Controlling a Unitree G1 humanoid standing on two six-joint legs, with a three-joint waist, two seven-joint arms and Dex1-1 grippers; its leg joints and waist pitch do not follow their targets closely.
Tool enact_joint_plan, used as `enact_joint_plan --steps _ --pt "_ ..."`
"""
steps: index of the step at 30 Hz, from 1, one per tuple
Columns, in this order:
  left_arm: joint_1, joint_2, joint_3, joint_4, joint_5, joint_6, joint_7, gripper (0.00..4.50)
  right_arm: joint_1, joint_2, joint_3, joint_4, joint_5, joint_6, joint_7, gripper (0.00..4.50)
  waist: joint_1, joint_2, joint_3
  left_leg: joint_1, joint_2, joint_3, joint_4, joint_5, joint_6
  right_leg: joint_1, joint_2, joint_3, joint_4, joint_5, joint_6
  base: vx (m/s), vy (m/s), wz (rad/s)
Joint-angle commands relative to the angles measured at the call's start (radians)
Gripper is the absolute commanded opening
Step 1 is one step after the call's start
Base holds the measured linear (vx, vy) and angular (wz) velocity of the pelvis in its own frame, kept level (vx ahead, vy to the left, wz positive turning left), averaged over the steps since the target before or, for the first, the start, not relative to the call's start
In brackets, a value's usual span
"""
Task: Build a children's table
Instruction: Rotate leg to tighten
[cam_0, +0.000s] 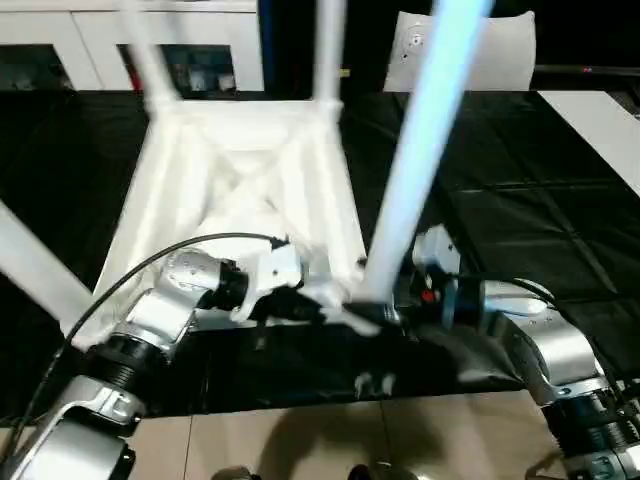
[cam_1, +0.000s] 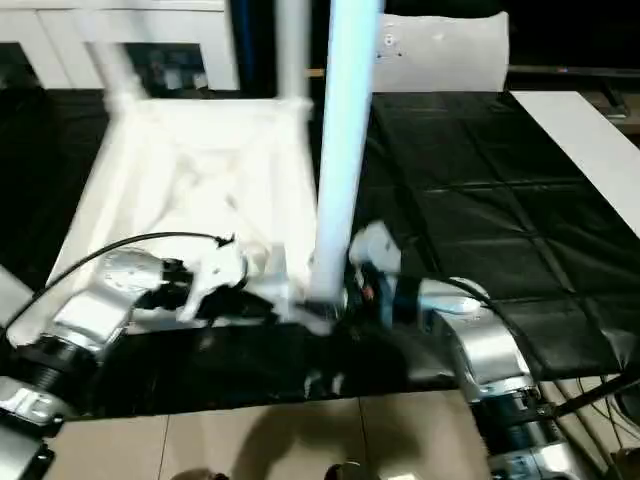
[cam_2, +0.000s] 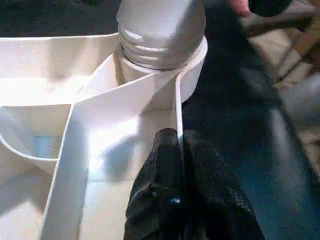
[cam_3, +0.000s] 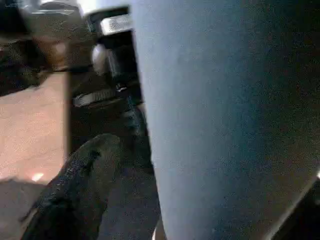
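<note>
While the table top (cam_0: 245, 190) lies underside-up on the black mat (cam_0: 520, 230), occupying the centre-left of the left eye frame, its X-ribs face the camera so the corner sockets are open to receive legs. Two legs rise from the far corners at upper centre (cam_0: 328, 50) and upper left (cam_0: 150, 60); another leg (cam_0: 35, 265) crosses the left edge. The near-right leg (cam_0: 425, 150) slants up from lower centre to the top edge. The left gripper (cam_0: 300, 300) sits at lower centre on the top's near rim, judged to be steadying it. The right gripper (cam_0: 400, 310) meets the leg's base from the right.

Right eye view: same layout. A white cabinet (cam_1: 60, 45) with glass doors spans the upper left; a white board (cam_1: 575, 130) lies at right on the mat.

Left wrist view: the black fingers (cam_2: 165, 175) at lower centre are clenched on a thin upright rib (cam_2: 178, 110) of the top, just beside the round corner socket (cam_2: 170, 75) at upper centre. The leg's threaded end (cam_2: 160, 30) stands in that socket with threads exposed, so it appears not fully screwed home.

Right wrist view: the leg (cam_3: 225, 120) covers the right half; one black finger (cam_3: 80, 185) shows at lower left, apart from it. Whether this pincer is grasping the leg cannot be told.
</note>
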Motion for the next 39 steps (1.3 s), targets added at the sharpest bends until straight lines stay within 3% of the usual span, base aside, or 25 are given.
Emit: enact_joint_plan --steps 1,9,17,22,26,28,30,32,33,34,39 --pt "-0.014 -0.006 -0.034 -0.011 -0.024 -0.041 -0.065 0.0 -0.012 -0.022 0.014 0.01 0.013 -0.014 0.06 3.6 -0.003 -0.008 -0.061 -0.005 0.058 -0.007 -0.057 0.032 0.155 0.061 -0.085 0.053 -0.049 0.022 -0.294 0.0 0.0 0.0" --pt "-0.028 0.035 -0.063 0.02 -0.002 -0.103 -0.147 0.0 -0.043 -0.088 0.054 0.044 0.022 -0.013 0.224 2.98 0.009 -0.016 -0.063 -0.005 0.059 -0.004 -0.051 0.057 0.162 0.061 -0.086 0.051 -0.041 0.064 -0.306 0.0 0.0 0.0" --pt "-0.029 0.049 -0.06 0.039 0.0 -0.127 -0.155 0.0 -0.054 -0.087 0.063 0.067 0.023 -0.02 0.253 2.37 0.013 -0.019 -0.061 -0.007 0.06 -0.005 -0.052 0.046 0.143 0.062 -0.086 0.051 -0.042 0.028 -0.298 0.0 0.0 0.0" --pt "-0.029 0.052 -0.058 0.049 0.005 -0.133 -0.149 0.0 -0.051 -0.08 0.068 0.067 0.028 -0.017 0.259 2.09 0.013 -0.021 -0.061 -0.007 0.06 -0.004 -0.05 0.07 0.154 0.06 -0.086 0.05 -0.039 0.053 -0.3 0.0 0.0 0.0" --pt "-0.023 0.04 -0.036 0.049 0.004 -0.092 -0.098 0.0 -0.034 -0.049 0.045 0.032 0.065 0.047 0.201 2.04 0.012 -0.023 -0.056 -0.008 0.06 -0.005 -0.052 0.05 0.145 0.06 -0.086 0.05 -0.044 0.012 -0.291 0.0 0.0 0.0" --pt "-0.015 0.019 -0.008 0.04 -0.001 -0.039 -0.024 0.0 -0.015 -0.018 0.027 -0.006 0.085 0.103 0.128 2.04 0.012 -0.014 -0.049 -0.008 0.06 -0.006 -0.056 0.007 0.119 0.058 -0.086 0.052 -0.053 -0.045 -0.28 0.0 0.0 0.0" --pt "-0.01 -0.002 0.008 0.032 0.012 -0.001 0.053 0.0 0.001 0.016 0.021 -0.022 0.065 0.108 0.047 2.04 0.006 -0.017 -0.044 -0.008 0.059 -0.007 -0.061 -0.039 0.088 0.057 -0.087 0.055 -0.062 -0.111 -0.264 0.0 0.0 0.0" --pt "-0.002 -0.031 0.025 0.018 0.021 0.049 0.133 0.0 0.012 0.062 0.018 -0.024 0.016 0.096 -0.064 2.04 0.001 -0.017 -0.038 -0.007 0.053 -0.008 -0.065 -0.105 0.049 0.055 -0.088 0.055 -0.08 -0.253 -0.224 0.0 0.0 0.0" --pt "-0.001 -0.042 0.032 0.012 0.018 0.068 0.156 0.0 0.012 0.077 0.017 -0.021 0.004 0.099 -0.096 2.04 0.001 -0.019 -0.034 -0.003 0.05 -0.011 -0.068 -0.135 0.031 0.051 -0.087 0.055 -0.09 -0.359 -0.185 -0.05 -0.009 -0.02" --pt "0.002 -0.07 0.048 -0.002 0.01 0.105 0.202 0.0 0.009 0.112 0.01 -0.012 -0.018 0.108 -0.167 2.04 -0.006 -0.019 -0.034 -0.008 0.05 -0.015 -0.073 -0.143 0.021 0.053 -0.086 0.055 -0.093 -0.414 -0.158 0.0 0.0 0.0" --pt "-0.01 -0.171 0.083 -0.032 0.02 0.221 0.378 0.0 -0.032 0.264 -0.03 0.036 -0.062 0.18 -0.44 2.0 -0.038 -0.023 -0.032 -0.014 0.043 -0.02 -0.076 -0.154 0.01 0.045 -0.081 0.053 -0.099 -0.455 -0.126 0.0 0.0 0.0"
